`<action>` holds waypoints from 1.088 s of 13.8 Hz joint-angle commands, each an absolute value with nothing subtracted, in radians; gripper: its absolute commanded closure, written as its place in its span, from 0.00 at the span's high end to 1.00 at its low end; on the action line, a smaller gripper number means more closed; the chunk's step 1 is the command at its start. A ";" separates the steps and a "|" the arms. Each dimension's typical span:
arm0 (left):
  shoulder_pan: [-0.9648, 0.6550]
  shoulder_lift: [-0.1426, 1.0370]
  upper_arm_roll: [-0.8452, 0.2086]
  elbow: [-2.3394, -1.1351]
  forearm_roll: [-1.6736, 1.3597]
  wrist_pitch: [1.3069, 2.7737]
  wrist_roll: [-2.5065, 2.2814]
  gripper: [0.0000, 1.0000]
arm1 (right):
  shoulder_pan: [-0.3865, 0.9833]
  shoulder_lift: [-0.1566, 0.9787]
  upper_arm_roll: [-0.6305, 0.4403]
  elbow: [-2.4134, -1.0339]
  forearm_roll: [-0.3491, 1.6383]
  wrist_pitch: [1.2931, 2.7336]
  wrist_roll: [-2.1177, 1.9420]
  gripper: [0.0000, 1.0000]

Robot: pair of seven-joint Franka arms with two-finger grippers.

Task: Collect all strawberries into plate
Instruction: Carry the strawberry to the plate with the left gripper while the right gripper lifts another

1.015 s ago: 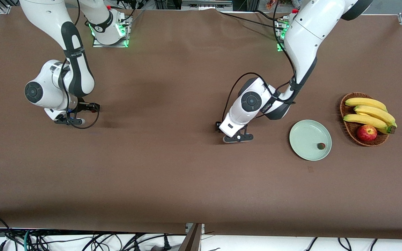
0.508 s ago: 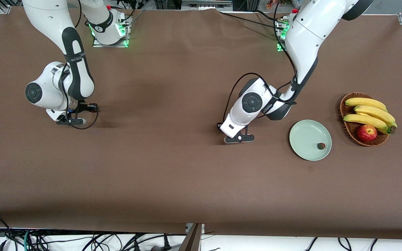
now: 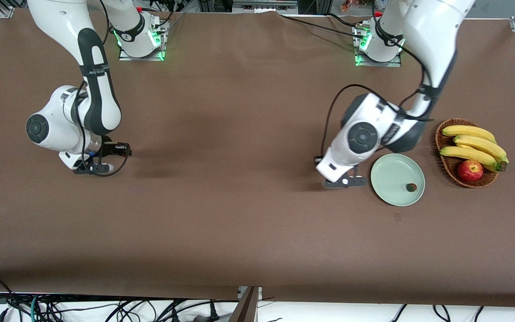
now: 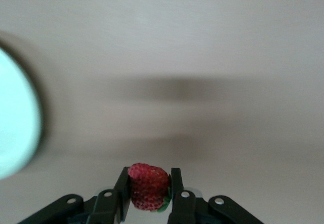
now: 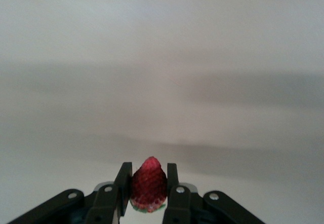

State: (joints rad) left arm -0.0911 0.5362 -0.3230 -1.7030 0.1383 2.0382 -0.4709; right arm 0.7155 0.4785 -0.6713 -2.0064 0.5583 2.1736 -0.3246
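Observation:
The pale mint-green plate (image 3: 391,176) lies toward the left arm's end of the table, with one strawberry (image 3: 411,187) on it. My left gripper (image 3: 345,182) hangs over the table right beside the plate's rim and is shut on a second strawberry (image 4: 148,186); the plate's edge (image 4: 15,127) shows in the left wrist view. My right gripper (image 3: 93,168) is over the table toward the right arm's end and is shut on a third strawberry (image 5: 148,184). Both held berries are hidden in the front view.
An oval brown wicker basket (image 3: 446,164) stands beside the plate at the left arm's end of the table, holding bananas (image 3: 474,145) and a red apple (image 3: 470,170). Brown cloth covers the table.
My left gripper has moved with its strawberry toward the plate and now hangs beside its rim. My right gripper has shifted slightly and still holds its strawberry.

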 commanded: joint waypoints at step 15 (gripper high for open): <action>0.249 0.670 -0.336 -1.732 0.144 2.118 0.360 1.00 | 0.867 0.905 -0.161 -1.404 0.571 2.589 0.831 0.47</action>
